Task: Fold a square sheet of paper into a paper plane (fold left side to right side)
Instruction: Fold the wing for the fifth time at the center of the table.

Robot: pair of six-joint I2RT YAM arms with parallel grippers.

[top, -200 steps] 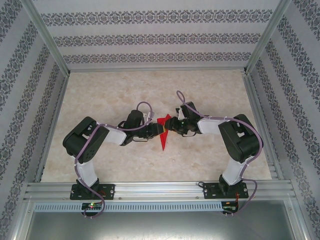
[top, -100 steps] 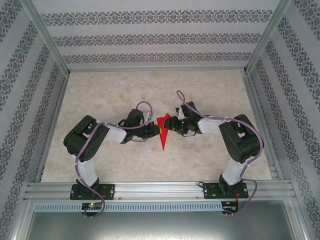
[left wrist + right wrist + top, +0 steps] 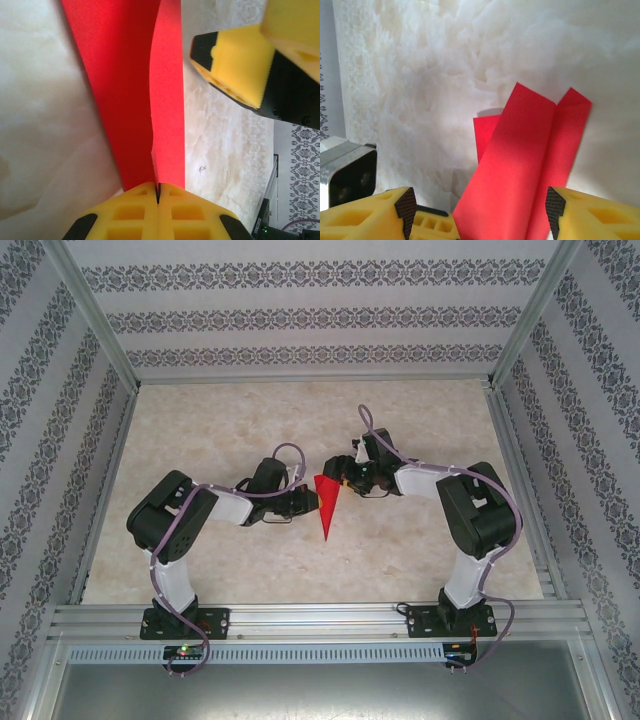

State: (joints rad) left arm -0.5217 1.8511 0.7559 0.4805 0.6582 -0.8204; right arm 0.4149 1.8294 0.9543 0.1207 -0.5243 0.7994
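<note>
1. A slim, pointed, bright red paper plane (image 3: 326, 503) sits around the middle of the pale marble-patterned desk (image 3: 200, 440). It is well clear of the left and right edges.
2. In the top view it reads as a narrow triangle. Its sharp tip points toward the near edge of the desk and its wide end toward the far edge.
3. The left fingers (image 3: 309, 502) meet the paper plane from its left side, about halfway along its length.
4. In the left wrist view these yellow fingers (image 3: 158, 202) are clenched flat together, with the red paper (image 3: 125, 90) pinched in the seam between them. One red layer rises from that seam as a raised flap.
5. The right fingers (image 3: 340, 472) sit just beside the wide end of the paper plane, on its right, toward the far edge.
6. In the right wrist view their two yellow foam pads (image 3: 365, 220) are spread apart and released. The creased red paper (image 3: 525, 160) lies between them, and its blunt end shows two corners on either side of a centre fold.
7. I cannot tell whether either pad touches the paper.
</note>
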